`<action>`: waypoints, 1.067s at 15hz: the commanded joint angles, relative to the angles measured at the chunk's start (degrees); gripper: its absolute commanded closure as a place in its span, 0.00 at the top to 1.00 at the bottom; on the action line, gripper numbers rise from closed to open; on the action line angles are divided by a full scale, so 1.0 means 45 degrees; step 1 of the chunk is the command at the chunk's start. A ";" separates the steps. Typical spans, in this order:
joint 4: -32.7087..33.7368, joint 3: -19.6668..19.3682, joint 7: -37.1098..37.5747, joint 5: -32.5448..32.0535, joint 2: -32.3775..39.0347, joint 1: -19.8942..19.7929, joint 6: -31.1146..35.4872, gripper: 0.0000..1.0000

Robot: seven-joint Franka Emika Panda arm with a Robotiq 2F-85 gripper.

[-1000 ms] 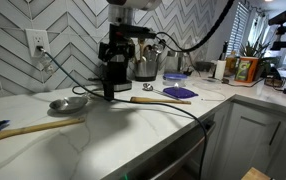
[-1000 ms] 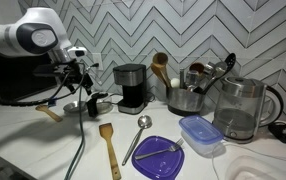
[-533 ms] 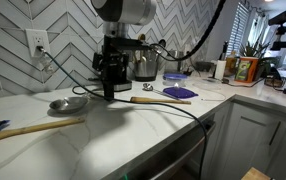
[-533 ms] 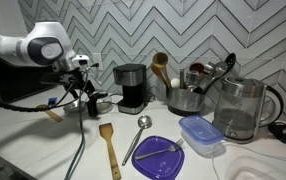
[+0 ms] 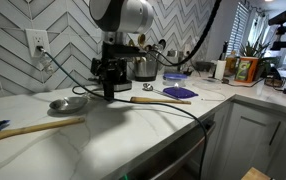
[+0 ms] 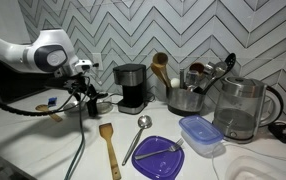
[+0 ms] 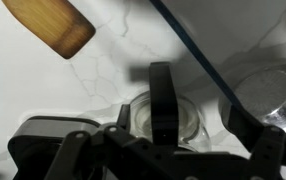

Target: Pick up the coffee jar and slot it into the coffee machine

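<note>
The coffee jar [image 7: 163,112] is a small glass pot with a black lid strip and handle. In the wrist view it shows from above, directly under the gripper. In an exterior view the jar [image 6: 99,103] stands on the white counter left of the black coffee machine [image 6: 131,87]. My gripper [image 6: 85,95] is low over the jar. In the wrist view the gripper [image 7: 158,145] is open, with one dark finger on each side of the jar. In an exterior view my gripper [image 5: 109,78] hides the jar.
A dark blue-green cord [image 7: 203,55] crosses close to the jar. A wooden spoon [image 5: 33,128] and a metal bowl [image 5: 68,103] lie nearby. Right of the machine are a steel crock [image 6: 188,97], a kettle [image 6: 241,110], a purple plate [image 6: 158,158], a wooden spatula [image 6: 108,145] and a ladle [image 6: 141,135].
The arm has come down and the open gripper has lowered onto the coffee jar. Nothing on the counter has moved.
</note>
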 commanded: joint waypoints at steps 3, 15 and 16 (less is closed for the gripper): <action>-0.0083 -0.0074 0.0754 -0.0500 0.0207 0.0012 0.0468 0.80; 0.0029 -0.0186 0.1910 -0.2044 0.0350 -0.0052 0.0892 0.54; 0.0050 -0.0178 0.1873 -0.2070 0.0379 -0.0040 0.1065 0.55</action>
